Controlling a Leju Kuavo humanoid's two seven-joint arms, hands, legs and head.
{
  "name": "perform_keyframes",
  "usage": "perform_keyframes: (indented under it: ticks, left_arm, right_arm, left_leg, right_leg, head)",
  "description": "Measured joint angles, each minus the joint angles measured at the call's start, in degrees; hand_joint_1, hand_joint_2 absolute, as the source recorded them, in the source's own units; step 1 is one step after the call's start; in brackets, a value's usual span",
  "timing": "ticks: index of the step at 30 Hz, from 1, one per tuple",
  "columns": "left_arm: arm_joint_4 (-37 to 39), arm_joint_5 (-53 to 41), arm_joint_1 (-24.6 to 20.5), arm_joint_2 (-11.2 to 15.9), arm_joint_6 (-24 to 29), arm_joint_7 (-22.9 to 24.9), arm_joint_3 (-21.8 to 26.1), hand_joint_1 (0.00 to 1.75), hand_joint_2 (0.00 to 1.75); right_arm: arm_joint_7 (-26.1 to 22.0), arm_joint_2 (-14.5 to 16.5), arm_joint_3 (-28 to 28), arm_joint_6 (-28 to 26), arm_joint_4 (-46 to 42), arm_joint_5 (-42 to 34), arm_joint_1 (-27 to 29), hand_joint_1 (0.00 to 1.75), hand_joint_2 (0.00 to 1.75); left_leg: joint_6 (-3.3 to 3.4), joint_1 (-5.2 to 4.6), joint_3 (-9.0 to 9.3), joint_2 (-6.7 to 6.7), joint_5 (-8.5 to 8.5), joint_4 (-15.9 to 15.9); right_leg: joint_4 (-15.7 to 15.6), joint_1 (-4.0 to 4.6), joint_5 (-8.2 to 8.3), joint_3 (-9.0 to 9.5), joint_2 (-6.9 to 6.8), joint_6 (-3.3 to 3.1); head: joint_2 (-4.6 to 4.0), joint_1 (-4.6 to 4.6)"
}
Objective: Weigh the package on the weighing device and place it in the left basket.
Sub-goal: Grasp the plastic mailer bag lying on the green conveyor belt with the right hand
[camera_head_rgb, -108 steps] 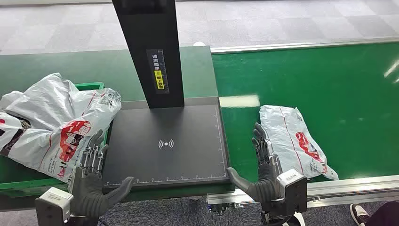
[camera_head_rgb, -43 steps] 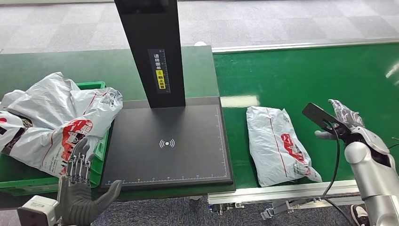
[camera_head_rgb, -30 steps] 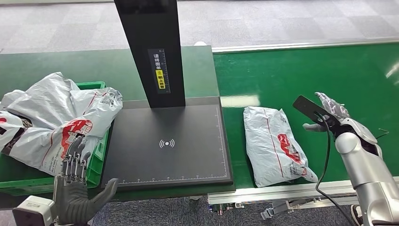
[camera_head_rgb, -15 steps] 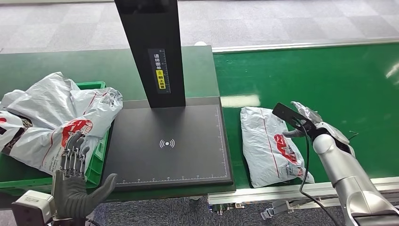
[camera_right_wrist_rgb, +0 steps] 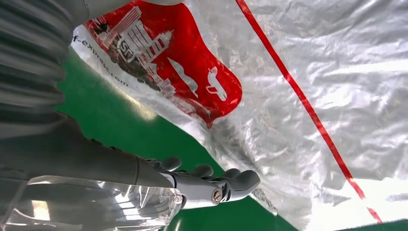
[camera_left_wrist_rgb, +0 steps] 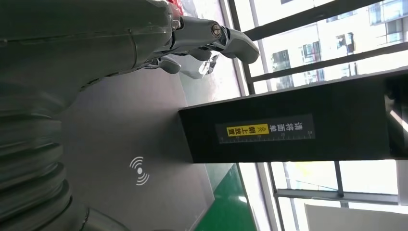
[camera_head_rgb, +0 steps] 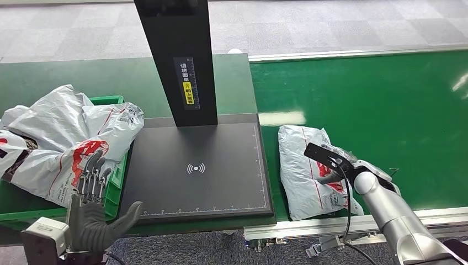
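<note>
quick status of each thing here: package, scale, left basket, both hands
package: flat on the green belt, right of the scale, not gripped
scale: platform bare
left basket: piled with bags
right hand: above the package, fingers apart
left hand: open, holding nothing

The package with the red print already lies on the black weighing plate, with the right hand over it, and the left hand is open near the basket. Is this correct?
Not quite. In the head view the package lies on the green belt, to the right of the weighing plate, not on it. The rest holds: the right hand is over it, and the left hand is open near the basket.
</note>
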Motion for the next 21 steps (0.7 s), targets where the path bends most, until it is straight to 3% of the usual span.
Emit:
perform_keyframes:
  ticks: [15,19,21]
  left_arm:
    - [1.25,0.25,-0.7,0.02,-0.93,-0.13,0.02,0.0,1.75]
    - [1.26,0.15,-0.72,0.02,-1.08,0.04,0.02,0.0,1.75]
    - [1.26,0.05,-0.73,0.02,-1.1,0.21,0.02,0.0,1.75]
  right_arm:
    - [1.73,-0.87,2.89,4.65,-5.15,-1.02,5.93,0.01,1.75]
    - [2.17,-1.07,3.58,5.0,-6.64,-0.85,7.04,1.7,1.75]
    - [2.19,-1.33,3.86,5.23,-7.38,-0.81,7.75,1.75,1.75]
  left_leg:
    - [0.0,0.02,0.18,0.05,-0.01,0.0]
    - [0.0,0.03,0.24,0.05,-0.01,0.0]
    - [0.0,0.03,0.27,0.05,-0.02,0.0]
  right_leg:
    - [-0.01,0.02,-0.02,0.11,0.05,-0.02]
    - [-0.02,0.03,-0.02,0.16,0.05,-0.02]
    - [-0.02,0.03,-0.02,0.2,0.05,-0.02]
  head:
    - [0.0,-0.01]
    - [0.0,-0.01]
    - [0.0,-0.01]
